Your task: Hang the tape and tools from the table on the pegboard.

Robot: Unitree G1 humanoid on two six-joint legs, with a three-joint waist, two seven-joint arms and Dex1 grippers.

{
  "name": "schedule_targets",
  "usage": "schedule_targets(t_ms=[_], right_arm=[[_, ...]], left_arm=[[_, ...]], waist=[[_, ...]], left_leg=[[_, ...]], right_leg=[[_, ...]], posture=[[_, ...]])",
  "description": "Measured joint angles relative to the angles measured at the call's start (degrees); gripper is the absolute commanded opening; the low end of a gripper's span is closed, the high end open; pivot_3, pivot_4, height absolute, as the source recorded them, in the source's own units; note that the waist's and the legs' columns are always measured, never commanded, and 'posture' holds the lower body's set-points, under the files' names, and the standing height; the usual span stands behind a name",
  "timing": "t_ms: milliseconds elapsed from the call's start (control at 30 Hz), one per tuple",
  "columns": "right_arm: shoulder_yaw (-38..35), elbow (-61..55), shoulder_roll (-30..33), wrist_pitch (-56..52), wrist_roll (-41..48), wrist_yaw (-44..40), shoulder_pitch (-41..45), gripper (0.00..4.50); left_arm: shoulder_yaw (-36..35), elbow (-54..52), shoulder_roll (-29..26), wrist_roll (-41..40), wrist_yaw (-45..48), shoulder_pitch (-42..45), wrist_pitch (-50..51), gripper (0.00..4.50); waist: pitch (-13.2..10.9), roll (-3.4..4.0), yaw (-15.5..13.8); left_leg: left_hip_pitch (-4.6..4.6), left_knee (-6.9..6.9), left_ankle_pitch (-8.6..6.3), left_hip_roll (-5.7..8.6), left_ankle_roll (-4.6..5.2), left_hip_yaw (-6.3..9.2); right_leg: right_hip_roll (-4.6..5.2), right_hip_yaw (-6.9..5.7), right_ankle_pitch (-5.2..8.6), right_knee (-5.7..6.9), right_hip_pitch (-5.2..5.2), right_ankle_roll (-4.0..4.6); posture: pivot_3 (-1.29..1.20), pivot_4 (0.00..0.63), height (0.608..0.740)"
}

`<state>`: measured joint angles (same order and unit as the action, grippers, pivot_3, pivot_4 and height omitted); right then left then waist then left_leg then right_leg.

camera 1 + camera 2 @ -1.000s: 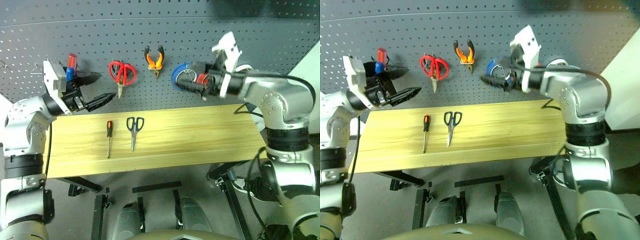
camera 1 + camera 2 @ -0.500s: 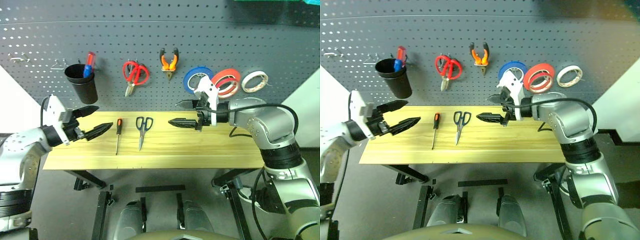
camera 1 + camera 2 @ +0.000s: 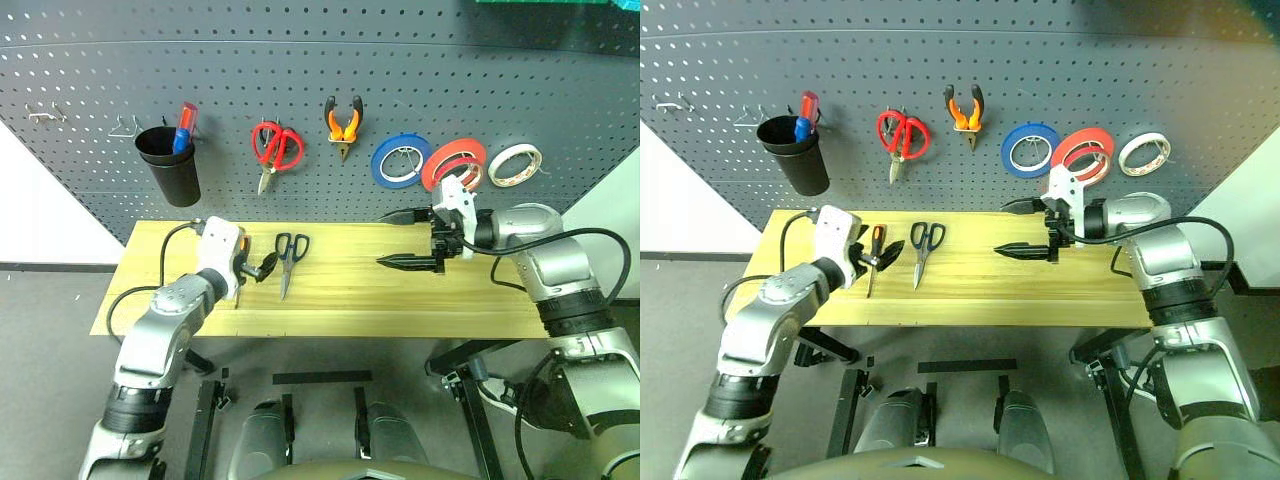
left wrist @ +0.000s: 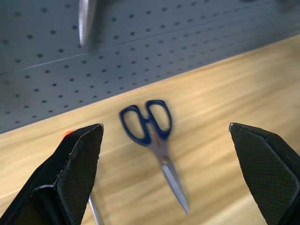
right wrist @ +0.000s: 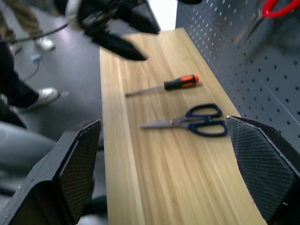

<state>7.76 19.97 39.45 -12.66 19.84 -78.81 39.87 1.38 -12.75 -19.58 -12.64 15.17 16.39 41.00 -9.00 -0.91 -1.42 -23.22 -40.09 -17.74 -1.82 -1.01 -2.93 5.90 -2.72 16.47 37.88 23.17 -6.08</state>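
Note:
Dark-handled scissors (image 3: 290,257) and an orange-and-black screwdriver (image 3: 876,243) lie on the left half of the wooden table (image 3: 400,300). My left gripper (image 3: 880,256) hovers open well above the screwdriver's handle. In its wrist view the scissors (image 4: 152,136) lie ahead between its fingers (image 4: 77,164), and the screwdriver's shaft (image 4: 95,213) runs beside one of them. My right gripper (image 3: 405,238) stands open above the table's right half, pointing left, with nothing in it. The cream tape (image 3: 515,164) and orange pliers (image 3: 343,122) hang on the grey pegboard (image 3: 480,80).
On the pegboard also hang a black cup (image 3: 170,165) holding a red-and-blue tool, red scissors (image 3: 275,148), a blue roll (image 3: 400,160) and a red roll (image 3: 455,162). Bare hooks (image 3: 45,115) sit at the upper left. A person's legs (image 5: 28,93) stand beyond the table's near side.
The camera has shifted. My left gripper has dropped and swung right to the screwdriver. My right gripper has sunk and drawn back to the right. Both stay open.

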Motion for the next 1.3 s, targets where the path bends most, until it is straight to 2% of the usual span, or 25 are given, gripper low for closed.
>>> schedule_targets(t_ms=[300, 600, 900, 1300], right_arm=[[0.0, 10.1, 0.1, 2.3, -2.2, -5.4, 7.0, 4.47], [0.0, 13.6, -0.1, 2.9, -4.0, -6.3, 9.2, 4.47], [-0.2, 14.1, 0.0, 3.2, -5.1, -6.6, 9.2, 4.47], [-1.5, 12.2, 0.0, 1.2, -5.1, -6.3, 8.6, 4.47]], left_arm=[[5.9, 13.4, 10.0, 7.0, -8.3, 10.3, 3.0, 4.5], [4.6, 27.0, 18.0, 11.0, -17.9, 18.0, 10.2, 4.5], [1.2, 36.0, 19.7, 12.0, -20.9, 22.3, 11.0, 4.5], [-1.1, 49.6, 19.6, 12.1, -20.6, 26.6, 6.2, 4.5]], waist=[[-0.4, -0.01, 0.7], [-1.5, 0.07, 0.8], [-2.7, 0.05, 0.9], [-4.3, -0.04, 1.2]], left_leg=[[-0.01, 0.02, 0.1, 0.0, -0.18, 0.01], [-0.07, 0.08, 0.09, 0.0, -0.16, 0.01], [-0.15, 0.08, 0.09, -0.01, -0.17, 0.02], [-0.2, 0.08, 0.09, 0.0, -0.18, 0.02]], right_leg=[[0.01, -0.01, 0.0, -0.16, -0.05, 0.0], [0.02, -0.02, 0.0, -0.33, -0.04, 0.0], [0.05, -0.09, 0.0, -0.41, 0.0, -0.01], [0.11, -0.23, -0.01, -0.45, 0.01, -0.02]], posture=[[0.02, 0.204, 0.732], [0.0, 0.224, 0.732], [-0.02, 0.244, 0.732], [-0.06, 0.272, 0.732]])
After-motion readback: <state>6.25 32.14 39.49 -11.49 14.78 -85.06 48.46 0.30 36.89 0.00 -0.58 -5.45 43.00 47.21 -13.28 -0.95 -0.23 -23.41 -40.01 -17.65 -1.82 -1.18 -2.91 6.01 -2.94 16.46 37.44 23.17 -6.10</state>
